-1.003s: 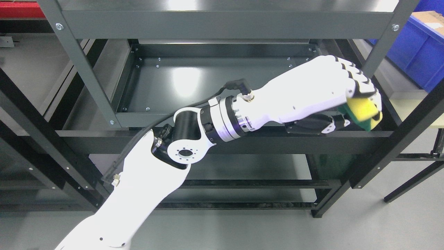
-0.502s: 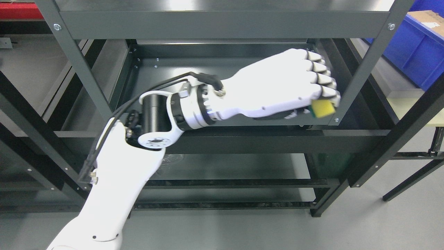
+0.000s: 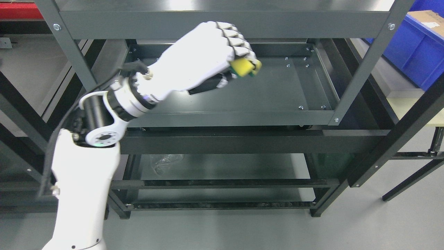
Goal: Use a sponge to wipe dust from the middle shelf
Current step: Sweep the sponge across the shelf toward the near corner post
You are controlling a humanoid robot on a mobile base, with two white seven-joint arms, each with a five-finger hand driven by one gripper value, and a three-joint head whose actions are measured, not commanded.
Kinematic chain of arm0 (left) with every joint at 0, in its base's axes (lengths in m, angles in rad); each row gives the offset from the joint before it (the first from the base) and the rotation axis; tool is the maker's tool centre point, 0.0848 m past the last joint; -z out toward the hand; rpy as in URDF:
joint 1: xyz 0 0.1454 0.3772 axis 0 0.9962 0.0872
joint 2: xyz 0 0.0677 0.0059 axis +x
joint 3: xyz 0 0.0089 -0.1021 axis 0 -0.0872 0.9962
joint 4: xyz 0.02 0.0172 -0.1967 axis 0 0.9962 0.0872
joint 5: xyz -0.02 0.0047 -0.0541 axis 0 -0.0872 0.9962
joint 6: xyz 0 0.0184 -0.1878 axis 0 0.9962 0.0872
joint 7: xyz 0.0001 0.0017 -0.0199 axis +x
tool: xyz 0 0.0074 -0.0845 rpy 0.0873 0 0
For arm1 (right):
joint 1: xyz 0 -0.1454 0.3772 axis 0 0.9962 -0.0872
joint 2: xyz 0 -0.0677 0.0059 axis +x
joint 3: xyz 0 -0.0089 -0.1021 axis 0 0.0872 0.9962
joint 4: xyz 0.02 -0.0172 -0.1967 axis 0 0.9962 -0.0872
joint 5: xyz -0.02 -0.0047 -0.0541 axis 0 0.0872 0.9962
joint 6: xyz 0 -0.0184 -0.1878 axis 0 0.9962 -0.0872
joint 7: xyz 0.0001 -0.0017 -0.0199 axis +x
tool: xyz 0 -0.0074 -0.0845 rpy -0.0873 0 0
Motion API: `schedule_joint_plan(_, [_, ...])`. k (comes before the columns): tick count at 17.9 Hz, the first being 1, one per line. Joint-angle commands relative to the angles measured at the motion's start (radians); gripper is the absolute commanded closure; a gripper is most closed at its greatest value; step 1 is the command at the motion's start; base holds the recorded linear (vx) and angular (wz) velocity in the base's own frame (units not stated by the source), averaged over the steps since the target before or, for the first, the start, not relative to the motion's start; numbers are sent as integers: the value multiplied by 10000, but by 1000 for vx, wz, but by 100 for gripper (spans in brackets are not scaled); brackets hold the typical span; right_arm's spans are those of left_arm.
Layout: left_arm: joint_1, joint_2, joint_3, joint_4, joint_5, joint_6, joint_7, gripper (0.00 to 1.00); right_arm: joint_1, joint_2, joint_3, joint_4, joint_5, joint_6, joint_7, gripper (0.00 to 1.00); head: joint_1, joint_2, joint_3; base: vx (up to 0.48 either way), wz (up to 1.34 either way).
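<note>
My left hand (image 3: 229, 57) reaches up in front of the dark metal rack from the lower left, its white fingers curled around a yellow and green sponge (image 3: 244, 67). The sponge sticks out at the fingertips, in front of the middle shelf (image 3: 277, 90). The sponge does not touch the shelf surface. The shelf is a dark, glossy tray with small screws near its corners. The right arm does not show in the head view.
The top shelf's front rail (image 3: 222, 24) runs behind the hand. Slanted rack uprights (image 3: 364, 66) frame the shelf on both sides. A blue bin (image 3: 419, 45) sits at the far right. A lower shelf (image 3: 222, 166) holds a crumpled clear wrapper (image 3: 164, 161).
The left hand has carried the sponge leftward through the air in front of the rack. The forearm swung left with it.
</note>
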Motion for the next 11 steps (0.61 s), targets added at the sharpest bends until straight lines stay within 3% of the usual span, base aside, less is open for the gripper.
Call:
schedule_joint_plan(1, [1404, 1715, 4172, 67, 1181, 3, -2, 91, 0, -175, 12, -174, 0, 7, -8, 0, 0, 0, 0, 0, 0])
schedule_joint_plan(7, [2712, 3589, 6442, 464, 3132, 3, -2, 91, 0, -175, -3, -174, 0, 7, -8, 0, 0, 0, 0, 0, 0])
schedule_joint_plan(11, [2758, 3929, 6462, 773, 3409, 3, -2, 91, 0, -175, -3, -174, 0, 7, -8, 0, 0, -1, 0, 0, 0])
